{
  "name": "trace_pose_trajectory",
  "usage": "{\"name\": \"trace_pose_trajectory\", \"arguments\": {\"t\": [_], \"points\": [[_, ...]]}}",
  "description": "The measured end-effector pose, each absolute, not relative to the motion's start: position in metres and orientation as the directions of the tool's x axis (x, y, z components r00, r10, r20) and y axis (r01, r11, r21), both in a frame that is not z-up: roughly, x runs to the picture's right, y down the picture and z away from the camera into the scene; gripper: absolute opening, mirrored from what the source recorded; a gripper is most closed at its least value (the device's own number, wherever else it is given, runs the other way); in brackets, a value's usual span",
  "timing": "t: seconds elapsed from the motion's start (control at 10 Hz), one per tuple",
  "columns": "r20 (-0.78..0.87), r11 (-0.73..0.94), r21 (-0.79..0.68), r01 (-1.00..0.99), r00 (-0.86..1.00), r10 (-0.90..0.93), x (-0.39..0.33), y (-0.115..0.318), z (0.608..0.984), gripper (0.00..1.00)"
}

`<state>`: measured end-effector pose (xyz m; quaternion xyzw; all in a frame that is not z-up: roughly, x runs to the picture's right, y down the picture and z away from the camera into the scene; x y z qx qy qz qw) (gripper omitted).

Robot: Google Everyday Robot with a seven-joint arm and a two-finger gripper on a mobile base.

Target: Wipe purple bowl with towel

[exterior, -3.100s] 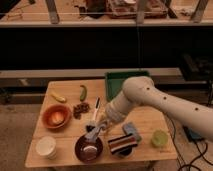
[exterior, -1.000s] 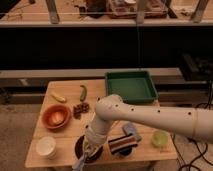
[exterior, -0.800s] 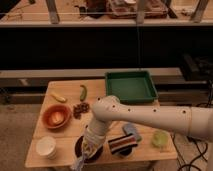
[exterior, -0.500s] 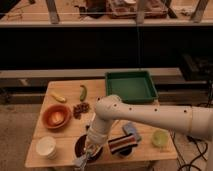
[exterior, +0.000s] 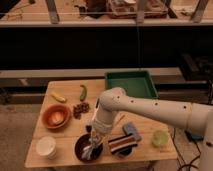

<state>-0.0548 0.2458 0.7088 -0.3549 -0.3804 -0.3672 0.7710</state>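
I have the purple bowl (exterior: 79, 148) in the lower left-centre of the frame, near the front edge of the wooden table (exterior: 67, 131). The pale towel (exterior: 89, 151) is bunched inside it, and the gripper (exterior: 93, 142) is lowered into the bowl from the upper right, clenched on the towel. Just right of the bowl lies a striped cloth (exterior: 120, 144) with a blue pad (exterior: 132, 132) behind it. A white cup (exterior: 46, 147) sits to the left and an orange bowl (exterior: 56, 116) up-left, while 1 pale-green cup (exterior: 160, 138) is at far right and a green tray (exterior: 131, 83) is at upper centre.
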Motion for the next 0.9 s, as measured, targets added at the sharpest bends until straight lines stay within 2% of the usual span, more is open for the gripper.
{"name": "trace_pose_trajectory", "arguments": {"t": [0.4, 0.9], "points": [[0.874, 0.457, -0.165, 0.874, 0.344, -0.343, -0.107, 0.242, 0.693, 0.0], [0.901, 0.43, -0.136, 0.893, 0.292, -0.322, -0.107, 0.278, 0.668, 0.0]]}}
